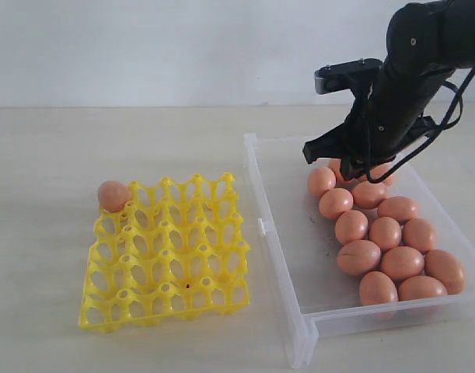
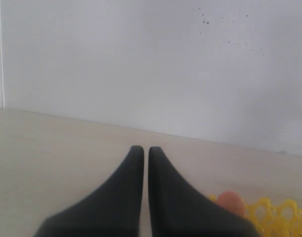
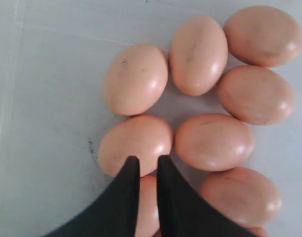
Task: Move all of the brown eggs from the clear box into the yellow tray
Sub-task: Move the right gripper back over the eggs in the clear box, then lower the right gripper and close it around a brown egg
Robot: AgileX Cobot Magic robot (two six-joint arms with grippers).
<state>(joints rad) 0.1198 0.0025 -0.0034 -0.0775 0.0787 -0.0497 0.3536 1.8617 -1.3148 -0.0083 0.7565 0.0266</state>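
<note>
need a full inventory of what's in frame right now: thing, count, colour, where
eggs in box: twelve in plain sight, a few more partly hidden behind the gripper; orange-brown; clustered toward the box's right side
egg in tray: one; orange-brown; far left corner cup
tray: one; yellow; on the table, left of the box; other cups empty
box: one; clear plastic; right of the tray
table: one; pale beige; under everything
wall: white; behind the table
left gripper: black; jaws together, holding nothing; over the table near the tray
right gripper: black; jaws slightly apart, nothing between them; just above the far eggs in the box
</note>
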